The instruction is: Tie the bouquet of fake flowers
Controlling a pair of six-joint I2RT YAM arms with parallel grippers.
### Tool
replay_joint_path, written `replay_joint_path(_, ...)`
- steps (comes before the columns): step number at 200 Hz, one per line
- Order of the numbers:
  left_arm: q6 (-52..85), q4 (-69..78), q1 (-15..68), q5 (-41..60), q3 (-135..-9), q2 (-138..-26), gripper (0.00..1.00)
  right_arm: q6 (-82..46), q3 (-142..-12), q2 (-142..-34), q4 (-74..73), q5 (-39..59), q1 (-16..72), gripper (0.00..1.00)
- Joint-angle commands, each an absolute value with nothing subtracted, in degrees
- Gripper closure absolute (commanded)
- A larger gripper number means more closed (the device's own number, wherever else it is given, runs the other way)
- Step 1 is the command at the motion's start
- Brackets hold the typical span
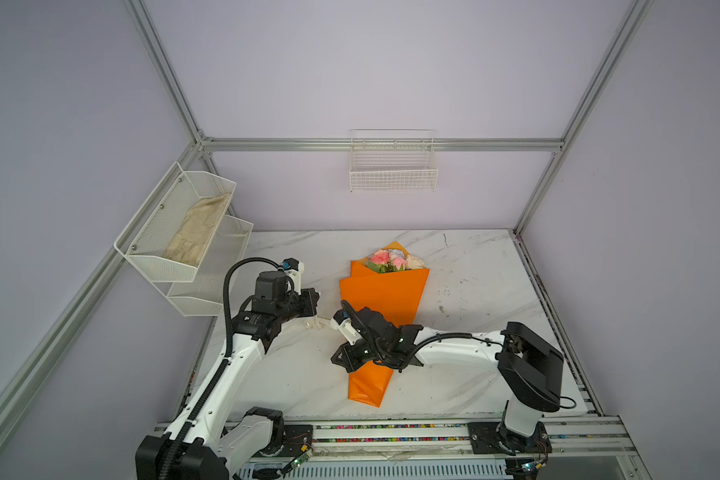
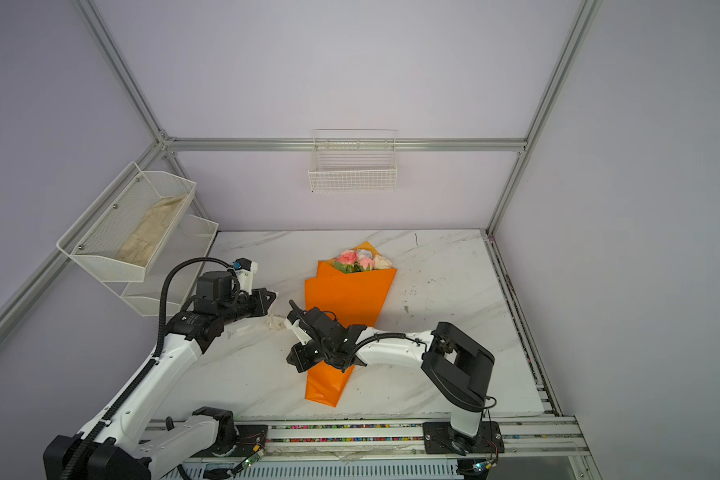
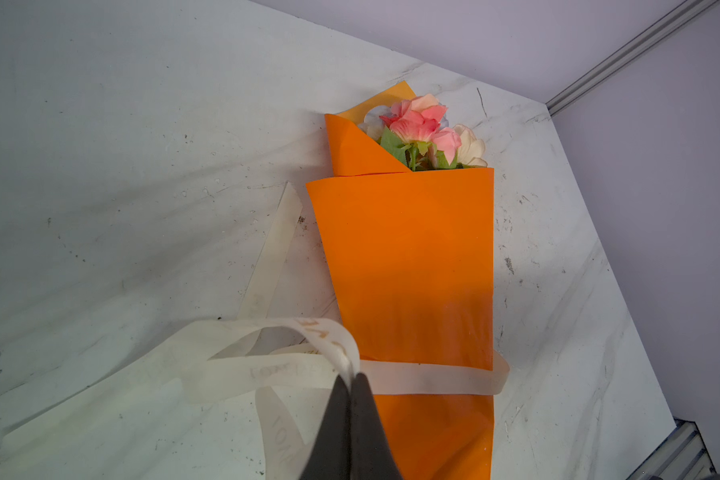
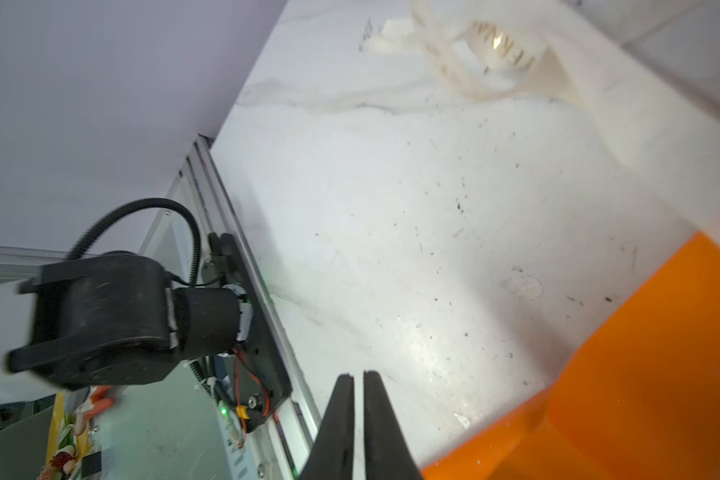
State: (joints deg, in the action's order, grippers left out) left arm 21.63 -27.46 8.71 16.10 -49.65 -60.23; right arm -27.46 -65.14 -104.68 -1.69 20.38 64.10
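Here, the left gripper (image 3: 352, 376) pinches the cream ribbon (image 3: 429, 376) banding the bouquet of fake flowers (image 3: 408, 257), which lies just beside it, narrow end near, blooms farther off. The right gripper (image 4: 358, 376), nearly closed and empty, sits nearer the wrap.

Gold printed capitals run along the cream ribbon (image 3: 429, 376) that crosses the bouquet of fake flowers (image 3: 408, 257). In the left wrist view they are faint and partly folded under, and in the right wrist view the ribbon (image 4: 504, 45) shows a few blurred letters, so no whole word reads with certainty. Small white print on a black joint of the left arm (image 1: 252, 320) is too small to read in both top views.
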Motion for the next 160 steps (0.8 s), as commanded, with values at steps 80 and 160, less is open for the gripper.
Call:
replay_joint_path(80,23.3,-25.3,8.9,18.7,-52.2,-60.1,1.00,-21.9,-65.3,-110.5,12.3,8.6,64.1,0.90)
replay_joint_path(160,23.3,-21.5,13.7,21.3,-50.9,-61.9,1.00,-20.0,-65.2,-99.5,11.5,10.9,64.1,0.78)
